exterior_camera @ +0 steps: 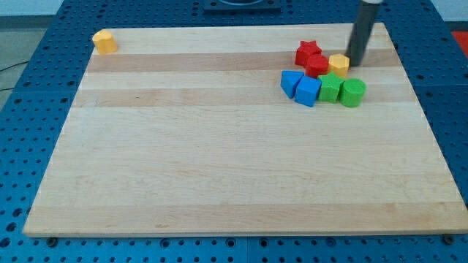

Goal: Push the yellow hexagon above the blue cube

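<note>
A small yellow block (338, 63), the hexagon, sits in a cluster at the view's upper right, touching a red block (317, 66). My tip (356, 65) is right beside this yellow block, on its right side. A blue cube (308, 92) lies below and left of the yellow block, with a second blue block (291, 82) at its left. A second yellow block (104, 42) sits alone at the board's top left corner. I cannot make out the second yellow block's exact shape.
A red star (308, 50) sits at the cluster's top. A green block (330, 88) and a green cylinder (353, 93) lie right of the blue cube. The wooden board's (219, 161) top edge runs just above the cluster.
</note>
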Controlling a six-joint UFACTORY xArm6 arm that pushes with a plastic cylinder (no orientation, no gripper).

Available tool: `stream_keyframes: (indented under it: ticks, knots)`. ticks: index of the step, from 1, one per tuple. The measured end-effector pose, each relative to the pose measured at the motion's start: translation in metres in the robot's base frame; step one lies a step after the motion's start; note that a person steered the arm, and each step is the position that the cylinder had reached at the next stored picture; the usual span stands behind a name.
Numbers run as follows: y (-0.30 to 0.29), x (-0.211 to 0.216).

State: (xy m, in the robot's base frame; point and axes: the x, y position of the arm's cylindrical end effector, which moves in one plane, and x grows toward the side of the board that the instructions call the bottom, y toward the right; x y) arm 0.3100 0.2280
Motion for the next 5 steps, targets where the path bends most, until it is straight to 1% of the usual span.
stream_keyframes:
  ticks: [1, 2, 3, 5]
  knots:
    - [0.04, 0.029]
    - [-0.01, 0.008]
    - [-0.06, -0.004]
    - [-0.067, 0.006]
